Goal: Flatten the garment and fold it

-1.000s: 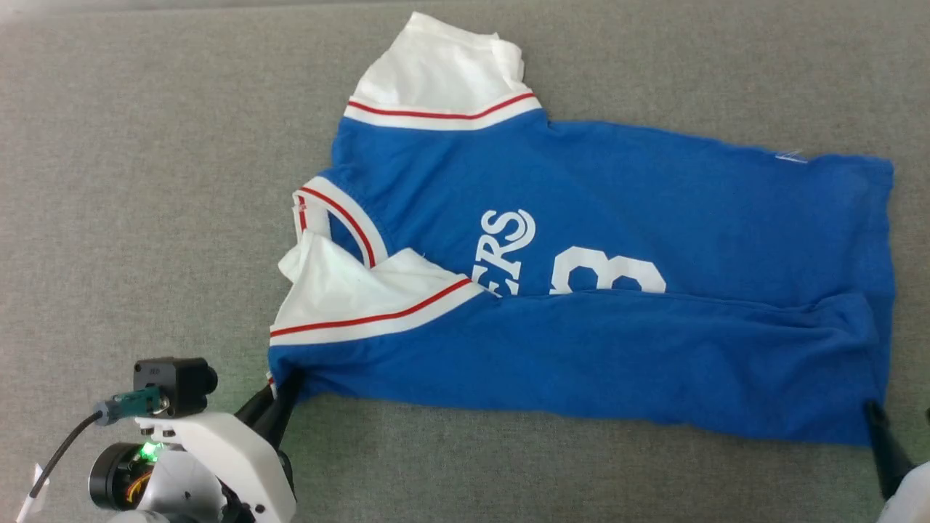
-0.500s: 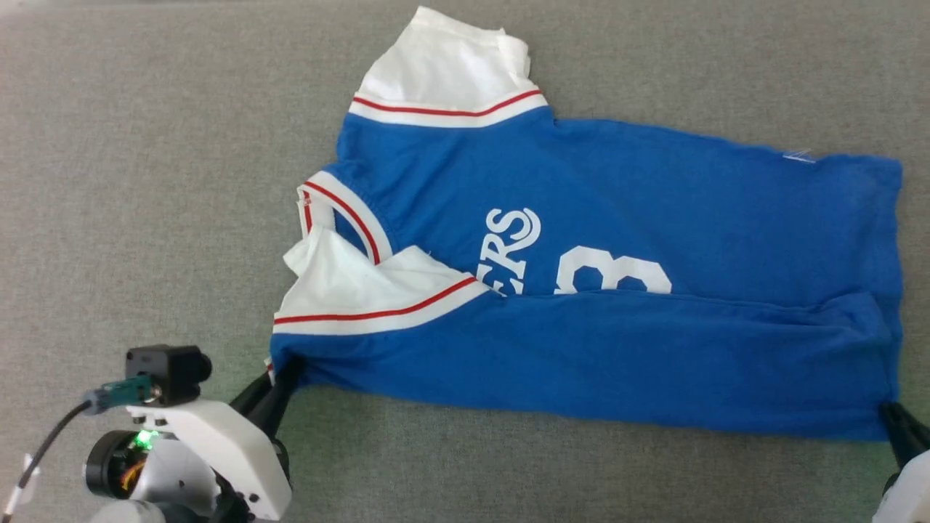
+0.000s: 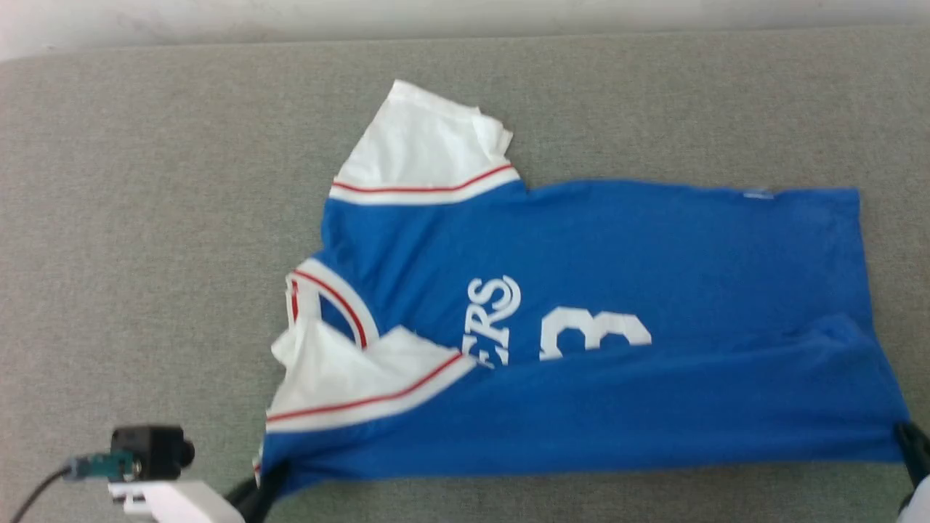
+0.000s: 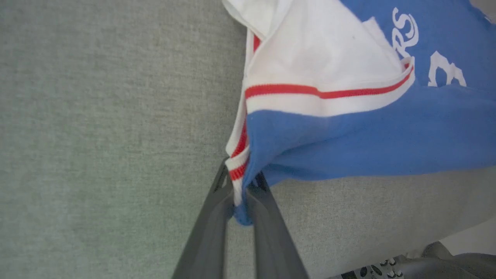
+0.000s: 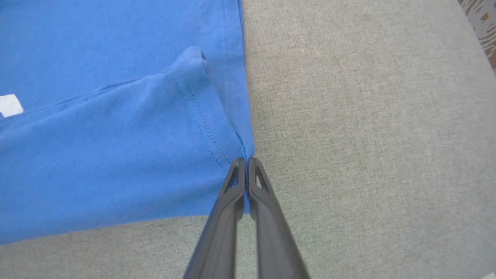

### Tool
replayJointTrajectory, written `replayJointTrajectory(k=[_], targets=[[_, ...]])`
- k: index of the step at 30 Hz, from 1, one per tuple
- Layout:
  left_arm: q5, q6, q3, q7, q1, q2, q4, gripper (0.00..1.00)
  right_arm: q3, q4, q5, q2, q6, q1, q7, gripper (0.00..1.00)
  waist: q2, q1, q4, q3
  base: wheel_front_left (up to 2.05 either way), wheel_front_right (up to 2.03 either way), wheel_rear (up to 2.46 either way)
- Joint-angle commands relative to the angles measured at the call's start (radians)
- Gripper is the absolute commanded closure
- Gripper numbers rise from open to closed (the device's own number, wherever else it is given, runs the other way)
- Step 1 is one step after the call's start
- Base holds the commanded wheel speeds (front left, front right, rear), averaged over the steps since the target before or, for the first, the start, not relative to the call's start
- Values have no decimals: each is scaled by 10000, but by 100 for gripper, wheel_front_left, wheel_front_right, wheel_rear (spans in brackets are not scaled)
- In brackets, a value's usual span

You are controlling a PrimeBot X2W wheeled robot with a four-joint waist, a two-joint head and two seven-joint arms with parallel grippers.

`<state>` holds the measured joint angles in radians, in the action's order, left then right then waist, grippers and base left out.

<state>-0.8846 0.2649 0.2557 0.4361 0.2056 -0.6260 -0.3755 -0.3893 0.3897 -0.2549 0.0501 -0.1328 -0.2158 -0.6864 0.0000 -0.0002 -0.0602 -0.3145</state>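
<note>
While the garment (image 3: 581,290) lies spread sideways across the grey cloth-covered worktop (image 3: 145,218), both pincers are on its near edge. It's royal blue, with the collar (image 3: 327,298) to the robot's left and the bottom hem to its right. The near side is doubled over towards the middle, so the fold cuts across the white lettering (image 3: 490,312) and the big number (image 3: 592,334). The far sleeve (image 3: 429,145), white with a red stripe, sticks out away from the robot. The near sleeve (image 3: 349,385) is flipped onto the chest, just beside the collar.

Down at the lower left, the left pincer (image 3: 272,476) is clenched on the shoulder-end corner, with its black wrist camera (image 3: 149,450) close by. The left wrist view makes it plain: the two dark fingers (image 4: 211,232) squeeze a bunched tuck of blue cloth and red-striped white trim.

At the right edge of the head view, the right pincer (image 3: 912,444) is just a dark tip against the hem corner. The picture is a bit soft there, but it looks to be touching the cloth. The right wrist view settles it: the jaws are pressed together on the very corner where the stitched hem (image 5: 201,120) meets the fold, with a sliver of blue pinched between them. That view also picks up a brown patterned patch (image 5: 482,27) beyond the worktop's edge, though I can't tell what it is.
</note>
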Motion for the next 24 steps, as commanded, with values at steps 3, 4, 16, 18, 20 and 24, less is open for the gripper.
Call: replayJointTrajectory(k=[3,4,16,18,20,24], targets=[[-399,173,-7,135,754,109,-80,100,-252,-124,47,1,21,-504,-233,100,0,2,-140,111,0,0,0],[-399,173,-7,135,754,109,-80,100,-252,-124,47,1,21,-504,-233,100,0,2,-140,111,0,0,0],[-487,-195,174,-484,616,688,752,6,-352,-612,104,1,21,-610,86,0,0,2,-365,347,0,0,0],[-532,-278,110,-653,534,785,746,0,-260,-621,-31,1,21,-555,154,0,0,2,-367,372,0,0,0],[-600,-359,-29,-825,497,825,604,0,-206,-461,-247,1,21,-460,208,0,0,2,-354,364,0,0,0],[-691,-493,-572,-1248,375,731,-62,0,-275,232,-474,1,21,-115,387,0,0,2,-281,258,0,0,0]])
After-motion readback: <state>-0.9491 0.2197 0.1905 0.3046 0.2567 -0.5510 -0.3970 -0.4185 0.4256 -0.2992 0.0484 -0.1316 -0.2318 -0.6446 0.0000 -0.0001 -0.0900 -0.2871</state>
